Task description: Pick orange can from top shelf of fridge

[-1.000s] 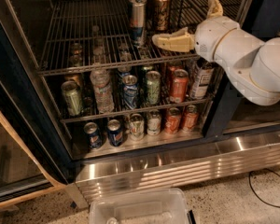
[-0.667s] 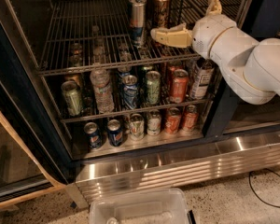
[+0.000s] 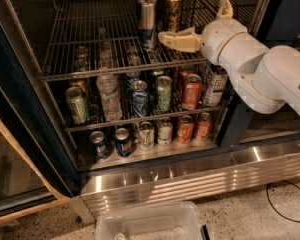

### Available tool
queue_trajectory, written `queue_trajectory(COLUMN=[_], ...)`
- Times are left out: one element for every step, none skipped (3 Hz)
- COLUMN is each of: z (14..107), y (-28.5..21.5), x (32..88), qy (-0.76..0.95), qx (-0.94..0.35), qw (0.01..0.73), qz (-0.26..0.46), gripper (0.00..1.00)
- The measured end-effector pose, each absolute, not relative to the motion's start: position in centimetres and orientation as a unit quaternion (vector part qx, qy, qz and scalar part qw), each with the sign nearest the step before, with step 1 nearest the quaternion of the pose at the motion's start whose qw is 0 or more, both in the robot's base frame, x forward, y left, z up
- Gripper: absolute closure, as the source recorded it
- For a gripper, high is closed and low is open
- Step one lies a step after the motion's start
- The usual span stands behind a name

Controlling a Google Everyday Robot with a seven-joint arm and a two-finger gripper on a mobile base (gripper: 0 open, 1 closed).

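Note:
The orange can stands upright on the top shelf of the fridge, just right of and behind a tall silver-and-blue can. More cans stand behind them at the top edge. My gripper is open wide at the front of the top shelf. One cream finger reaches left in front of the orange can's base, and the other finger points up to the can's right. The can is not between them and nothing is held.
Two lower racks hold a water bottle, green, blue and orange-red cans and a jar. The ribbed steel base runs below. A clear plastic bin sits on the floor. The open glass door is at left, and a cable lies at right.
My gripper has moved slightly left, closer to the orange can on the top shelf. It stays open. The cans have not moved.

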State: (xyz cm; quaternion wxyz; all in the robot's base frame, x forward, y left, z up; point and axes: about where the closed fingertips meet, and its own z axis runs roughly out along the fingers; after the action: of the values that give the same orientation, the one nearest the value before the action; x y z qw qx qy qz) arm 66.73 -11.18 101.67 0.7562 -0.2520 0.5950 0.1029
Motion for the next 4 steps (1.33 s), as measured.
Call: queue_trajectory(z=[101.5, 101.4, 101.9, 102.2], y=[-11.2, -11.5, -11.6, -11.7], x=[68.2, 69.8, 71.1, 72.1], qy=[0.585, 0.58, 0.588, 0.614], qx=[-0.235, -0.227, -0.228, -0.227], qw=[0.77, 0.776, 0.771, 0.754], qz=[0.103, 0.1, 0.087, 0.057], gripper=[0.0, 0.0, 0.0, 0.0])
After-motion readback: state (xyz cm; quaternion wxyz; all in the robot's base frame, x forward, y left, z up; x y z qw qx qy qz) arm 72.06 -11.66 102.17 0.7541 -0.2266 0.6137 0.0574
